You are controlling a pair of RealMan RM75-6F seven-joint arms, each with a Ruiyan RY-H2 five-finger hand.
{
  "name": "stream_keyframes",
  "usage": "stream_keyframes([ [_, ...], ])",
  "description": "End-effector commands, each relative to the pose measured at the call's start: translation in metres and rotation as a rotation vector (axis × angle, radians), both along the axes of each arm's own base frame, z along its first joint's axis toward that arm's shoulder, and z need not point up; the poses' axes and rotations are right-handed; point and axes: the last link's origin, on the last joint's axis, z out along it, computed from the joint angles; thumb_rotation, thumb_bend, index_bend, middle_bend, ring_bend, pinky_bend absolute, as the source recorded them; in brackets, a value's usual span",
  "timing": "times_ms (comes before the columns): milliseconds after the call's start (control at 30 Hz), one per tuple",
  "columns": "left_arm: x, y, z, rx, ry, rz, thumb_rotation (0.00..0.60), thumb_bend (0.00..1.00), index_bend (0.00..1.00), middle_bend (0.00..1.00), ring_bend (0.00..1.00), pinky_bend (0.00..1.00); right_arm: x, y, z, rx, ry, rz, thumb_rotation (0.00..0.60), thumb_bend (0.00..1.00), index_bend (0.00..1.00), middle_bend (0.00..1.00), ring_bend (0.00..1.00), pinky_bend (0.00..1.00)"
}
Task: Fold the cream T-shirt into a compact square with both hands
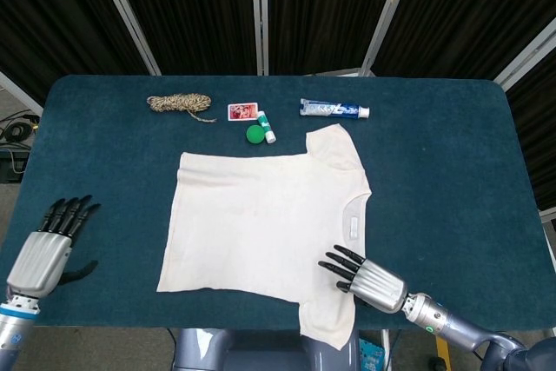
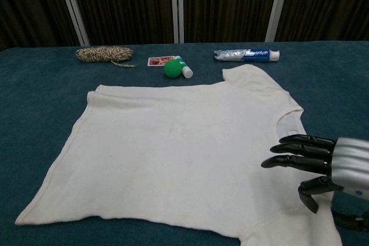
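Observation:
The cream T-shirt (image 1: 265, 223) (image 2: 173, 148) lies flat and unfolded on the dark teal table, its neck toward the right and its hem toward the left. One sleeve points to the far side, the other hangs over the near edge. My right hand (image 1: 363, 274) (image 2: 314, 165) pinches the shirt's edge by the collar between a curled finger and the thumb. My left hand (image 1: 50, 245) is over bare table well left of the shirt's hem, fingers apart and empty; the chest view does not show it.
Along the far side of the table (image 1: 452, 171) lie a coil of rope (image 1: 178, 104), a small red card (image 1: 242, 111), a green ball (image 1: 254, 134) beside a white stick (image 1: 268, 127), and a toothpaste tube (image 1: 334, 109). Dark curtains stand behind.

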Motion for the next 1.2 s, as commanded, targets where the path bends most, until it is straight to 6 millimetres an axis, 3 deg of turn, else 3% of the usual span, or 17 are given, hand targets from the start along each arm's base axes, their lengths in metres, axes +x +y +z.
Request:
stream_keyframes([
  [33, -0.005, -0.003, -0.032, -0.177, -0.016, -0.119, 0.600, 0.22, 0.22, 0.00, 0.00, 0.00, 0.001, -0.001, 0.000, -0.003, 0.000, -0.001, 0.600, 0.47, 0.69, 0.10, 0.00, 0.00],
  [400, -0.017, -0.006, -0.070, -0.323, 0.047, -0.194, 0.600, 0.27, 0.40, 0.00, 0.00, 0.00, 0.002, -0.001, 0.000, -0.010, 0.010, -0.005, 0.600, 0.48, 0.69, 0.10, 0.00, 0.00],
  [733, -0.018, -0.003, -0.106, -0.377, 0.041, -0.237, 0.600, 0.31, 0.43, 0.00, 0.00, 0.00, -0.001, -0.001, 0.001, -0.009, 0.017, -0.013, 0.600, 0.48, 0.69, 0.10, 0.00, 0.00],
  [1200, -0.020, 0.002, -0.134, -0.411, 0.028, -0.225, 0.600, 0.31, 0.44, 0.00, 0.00, 0.00, -0.003, 0.000, -0.001, -0.011, 0.012, -0.014, 0.600, 0.48, 0.69, 0.10, 0.00, 0.00],
])
